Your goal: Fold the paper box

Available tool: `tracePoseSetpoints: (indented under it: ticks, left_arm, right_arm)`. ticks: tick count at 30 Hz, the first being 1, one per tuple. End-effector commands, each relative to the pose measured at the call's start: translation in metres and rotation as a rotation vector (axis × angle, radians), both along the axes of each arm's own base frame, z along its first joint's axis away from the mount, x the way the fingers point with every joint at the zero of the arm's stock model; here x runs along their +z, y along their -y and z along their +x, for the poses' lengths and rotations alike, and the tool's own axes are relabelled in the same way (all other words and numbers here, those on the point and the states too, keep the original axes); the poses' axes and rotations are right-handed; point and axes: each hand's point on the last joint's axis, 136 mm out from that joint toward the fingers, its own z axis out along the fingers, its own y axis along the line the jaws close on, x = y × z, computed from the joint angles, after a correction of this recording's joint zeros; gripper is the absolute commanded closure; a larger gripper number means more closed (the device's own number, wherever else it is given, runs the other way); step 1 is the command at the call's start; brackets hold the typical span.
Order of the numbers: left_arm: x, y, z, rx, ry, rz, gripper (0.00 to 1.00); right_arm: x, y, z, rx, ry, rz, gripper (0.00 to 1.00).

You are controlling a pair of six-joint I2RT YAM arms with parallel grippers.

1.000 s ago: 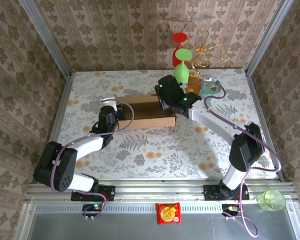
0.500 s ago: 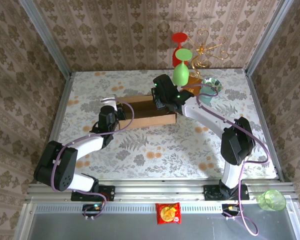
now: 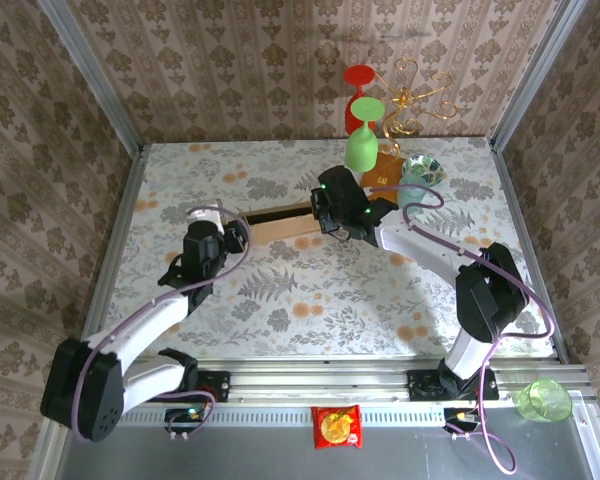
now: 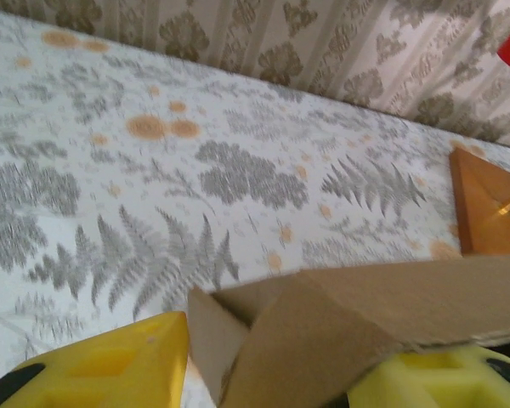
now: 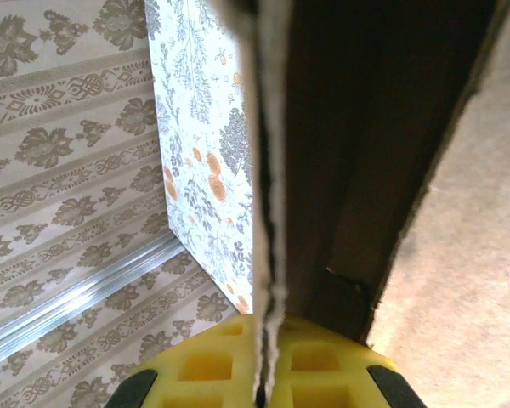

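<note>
From the top, the left gripper [image 3: 225,240] is nearest, at the 9 o'clock end of the paper box [image 3: 280,227]. Its yellow fingers [image 4: 110,365] stand on either side of a folded cardboard corner, but I cannot tell whether they press it. The box lies mid-table as a narrow strip between the two arms, its long axis running 9 to 3 o'clock. At its 3 o'clock end the right gripper [image 3: 330,213] is clamped on a thin upright wall, pads [image 5: 323,370] against both faces. The next fold probably turns on that wall, so the right arm looks better placed. The right wrist covers that end, and how the flaps sit is unclear. Farther off, at 1 o'clock, lies an orange-brown packet [image 3: 385,172].
</note>
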Motion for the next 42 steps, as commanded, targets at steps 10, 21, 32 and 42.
tracePoseSetpoints:
  ticks: [10,21,32,42]
  left_arm:
    - [0.002,-0.053,-0.083,0.227,-0.214,-0.232,0.5]
    - [-0.004,-0.039,-0.047,0.338,-0.477,-0.47,0.44]
    - [-0.033,0.0,0.008,0.172,-0.509,-0.492,0.37]
    - [-0.086,0.025,0.02,0.046,-0.6,-0.416,0.47]
  right_arm:
    - [-0.034,0.018,-0.03,0.021,-0.101,-0.062,1.0]
    - [-0.059,0.023,-0.043,0.075,-0.116,-0.099,1.0]
    - [-0.103,0.032,-0.065,0.113,-0.153,-0.11,1.0]
    - [-0.14,0.044,-0.084,0.156,-0.248,-0.139,0.97]
